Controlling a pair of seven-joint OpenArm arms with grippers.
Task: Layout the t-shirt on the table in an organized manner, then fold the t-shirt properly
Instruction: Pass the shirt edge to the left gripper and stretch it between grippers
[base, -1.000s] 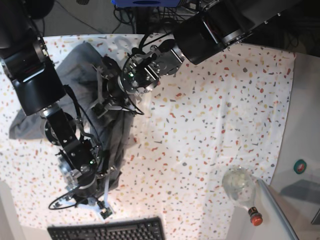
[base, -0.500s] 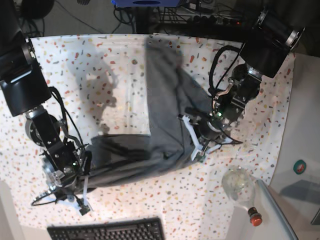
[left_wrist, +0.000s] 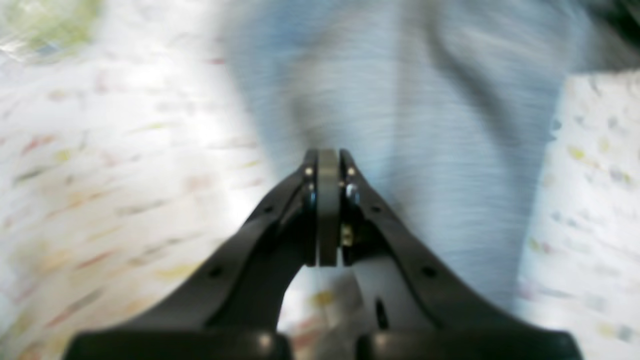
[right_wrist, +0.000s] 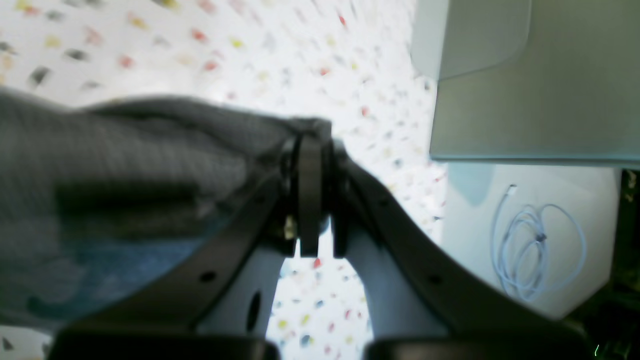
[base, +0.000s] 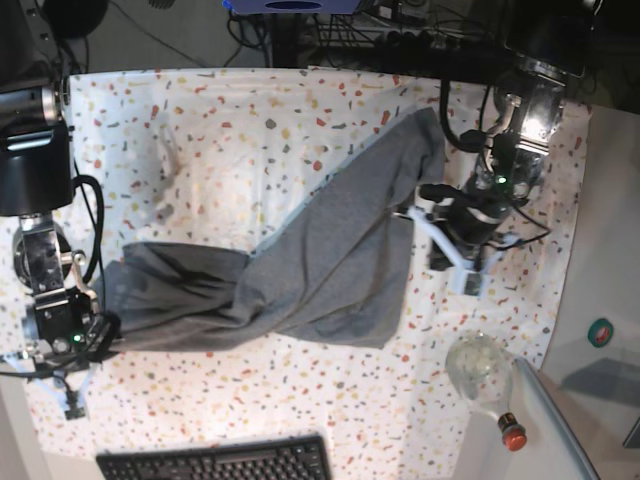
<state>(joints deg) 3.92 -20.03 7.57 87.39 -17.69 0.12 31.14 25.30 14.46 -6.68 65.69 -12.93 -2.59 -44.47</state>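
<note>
The grey t-shirt (base: 320, 265) hangs stretched in a diagonal band over the speckled table (base: 250, 130), bunched and twisted toward its left end. My left gripper (base: 415, 215) is shut on the shirt's upper right edge; in the left wrist view its closed tips (left_wrist: 327, 155) meet the blurred grey cloth (left_wrist: 410, 100). My right gripper (base: 100, 328) is shut on the shirt's lower left end; in the right wrist view its tips (right_wrist: 310, 142) pinch a bunched fold (right_wrist: 150, 140) with a patch of blue showing below.
A clear glass bottle (base: 480, 368) with a red cap lies at the table's front right corner. A black keyboard (base: 215, 462) lies at the front edge. The plain side surface (right_wrist: 525, 240) carries a coiled white cable (right_wrist: 540, 250) and a grey panel (right_wrist: 530, 80).
Both arms pulled apart: the left gripper moved up and right, the right gripper moved left. The shirt went from a heap to a long diagonal stretch.
</note>
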